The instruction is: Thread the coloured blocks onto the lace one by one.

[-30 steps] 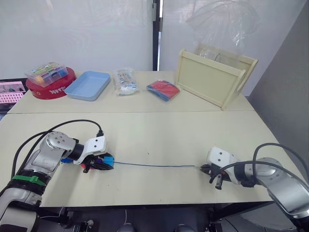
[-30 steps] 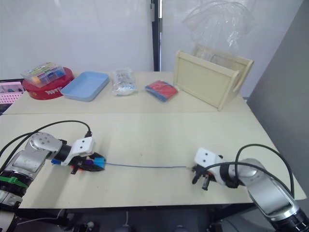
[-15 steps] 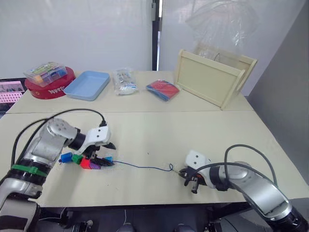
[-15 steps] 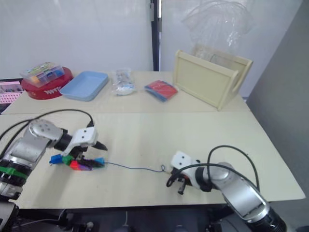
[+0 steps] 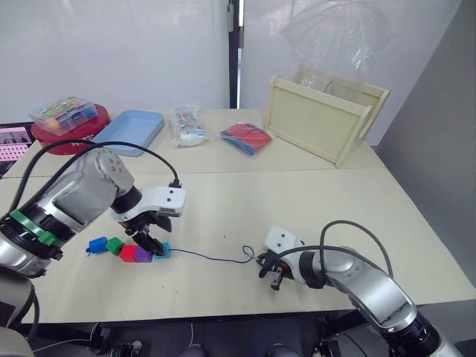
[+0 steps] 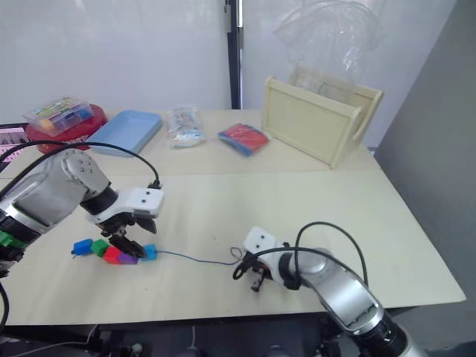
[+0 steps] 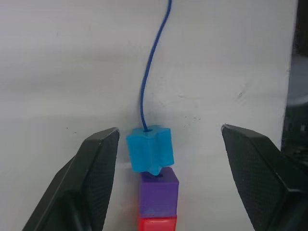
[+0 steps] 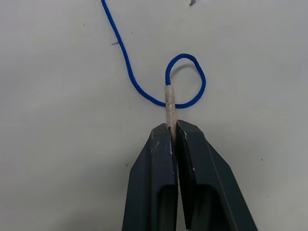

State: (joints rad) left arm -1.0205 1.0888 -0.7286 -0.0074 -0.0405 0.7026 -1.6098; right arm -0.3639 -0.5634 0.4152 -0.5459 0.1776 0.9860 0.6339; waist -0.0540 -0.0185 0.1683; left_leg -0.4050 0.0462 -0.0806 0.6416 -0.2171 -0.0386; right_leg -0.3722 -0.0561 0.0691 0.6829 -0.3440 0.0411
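Five coloured blocks lie in a row on the table: blue (image 5: 97, 244), green (image 5: 114, 245), red (image 5: 129, 252), purple (image 5: 143, 256) and cyan (image 5: 162, 251). The dark-blue lace (image 5: 212, 258) runs out of the cyan block (image 7: 150, 154) toward the right. My left gripper (image 5: 151, 242) hovers open just over the cyan and purple end, with its fingers (image 7: 96, 163) on either side of the cyan block and not touching it. My right gripper (image 8: 172, 127) is shut on the lace's pale stiff tip (image 8: 169, 103), where the lace curls into a small loop (image 8: 185, 79).
At the back stand a wooden crate (image 5: 320, 119), a red-and-blue packet (image 5: 248, 137), a clear bag (image 5: 184, 123), a light-blue tray (image 5: 134, 130) and a clear box of small pieces on a red tin (image 5: 63, 123). Black cables arc over both arms.
My left gripper has opened and let go of the blocks, which now lie in a row. My right gripper has carried the lace tip leftward, so the lace has slackened into a loop.
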